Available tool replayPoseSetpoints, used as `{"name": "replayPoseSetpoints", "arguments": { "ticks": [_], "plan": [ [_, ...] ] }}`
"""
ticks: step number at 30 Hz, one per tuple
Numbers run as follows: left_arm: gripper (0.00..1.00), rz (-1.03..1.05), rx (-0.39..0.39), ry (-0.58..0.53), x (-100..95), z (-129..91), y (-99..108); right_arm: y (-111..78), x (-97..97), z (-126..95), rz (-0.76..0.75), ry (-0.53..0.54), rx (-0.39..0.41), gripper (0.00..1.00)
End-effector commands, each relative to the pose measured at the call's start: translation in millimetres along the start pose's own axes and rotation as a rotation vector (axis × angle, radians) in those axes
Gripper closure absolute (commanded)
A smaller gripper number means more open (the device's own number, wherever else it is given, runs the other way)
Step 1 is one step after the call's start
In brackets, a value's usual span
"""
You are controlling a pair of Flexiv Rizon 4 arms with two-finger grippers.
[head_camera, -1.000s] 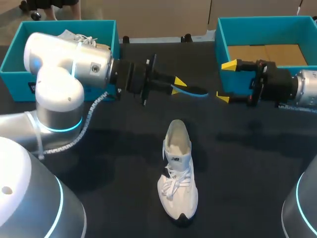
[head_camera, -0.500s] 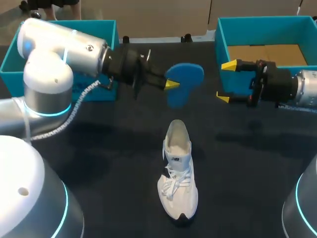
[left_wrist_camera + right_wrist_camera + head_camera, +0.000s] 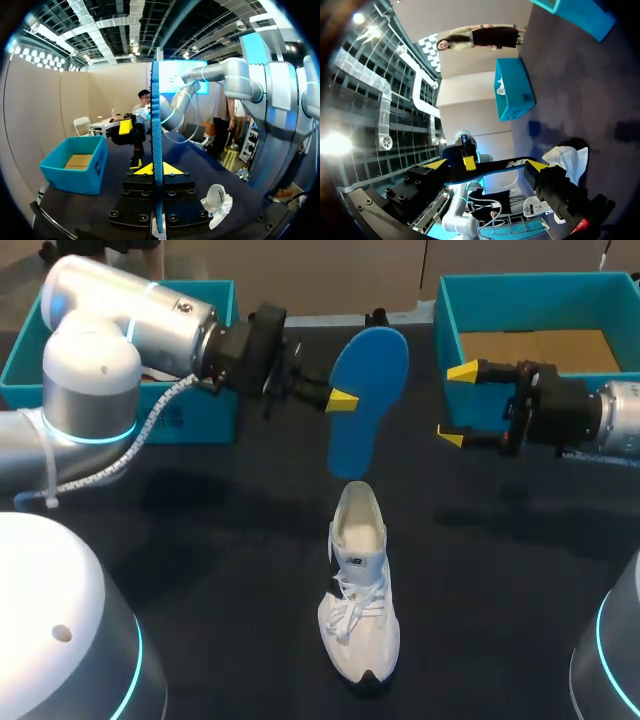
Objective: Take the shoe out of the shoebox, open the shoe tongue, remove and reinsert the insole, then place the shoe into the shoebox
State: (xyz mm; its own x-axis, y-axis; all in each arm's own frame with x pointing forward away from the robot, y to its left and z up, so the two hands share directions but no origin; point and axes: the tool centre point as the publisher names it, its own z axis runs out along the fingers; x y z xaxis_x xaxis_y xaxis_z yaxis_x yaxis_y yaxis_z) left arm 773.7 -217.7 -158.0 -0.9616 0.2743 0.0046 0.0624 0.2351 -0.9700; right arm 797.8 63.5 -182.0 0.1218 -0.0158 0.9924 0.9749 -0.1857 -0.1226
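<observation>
We see the insole (image 3: 368, 390) matt blue, foam-like, finely ribbed along its edge. The shoe (image 3: 358, 590) is soft white cloth with woven laces. Our left arm (image 3: 130, 330) has a smooth, glossy shell; the tabletop (image 3: 230, 570) is dark and matt.

The table (image 3: 200, 570) looks dark, perhaps cloth-covered, softly lit.

Robotics lab bench, this: silver left arm (image 3: 130, 320) and right arm (image 3: 618, 412) flank a black table (image 3: 200, 560), teal box (image 3: 22, 365) one far corner, second teal box (image 3: 520, 302) the other.
</observation>
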Motion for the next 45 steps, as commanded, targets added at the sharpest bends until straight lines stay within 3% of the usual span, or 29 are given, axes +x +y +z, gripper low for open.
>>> {"name": "replayPoseSetpoints", "arguments": {
  "ticks": [1,5,10,17,23,36,45],
  "plan": [
    [1.0,-0.001,-0.002,0.011,-2.9,0.4,0.2,-1.2,-0.2,0.3,-0.001,-0.001,-0.002,0.0],
    [1.0,-0.108,0.039,-0.027,-4.1,0.5,-3.1,-1.2,-0.2,0.3,-0.001,-0.001,-0.002,0.0],
    [1.0,-0.384,0.104,-0.014,-7.8,-12.7,-10.8,-1.2,-0.2,0.3,-0.001,-0.001,-0.002,0.0],
    [1.0,-0.667,0.097,0.005,-8.1,-25.2,-10.2,-1.2,-0.2,0.3,-0.001,-0.001,-0.002,0.0],
    [1.0,-0.878,0.106,0.005,-9.0,-35.5,5.8,-1.2,-0.2,0.3,-0.001,-0.001,-0.002,0.0],
    [1.0,-1.259,0.227,0.117,-6.4,-15.5,35.8,-1.2,-0.2,0.3,-0.001,-0.001,-0.002,0.0],
    [1.0,-1.384,0.307,0.052,-15.0,-12.5,35.5,-1.2,-0.2,0.3,-0.001,-0.001,-0.002,0.0]
  ]
}}
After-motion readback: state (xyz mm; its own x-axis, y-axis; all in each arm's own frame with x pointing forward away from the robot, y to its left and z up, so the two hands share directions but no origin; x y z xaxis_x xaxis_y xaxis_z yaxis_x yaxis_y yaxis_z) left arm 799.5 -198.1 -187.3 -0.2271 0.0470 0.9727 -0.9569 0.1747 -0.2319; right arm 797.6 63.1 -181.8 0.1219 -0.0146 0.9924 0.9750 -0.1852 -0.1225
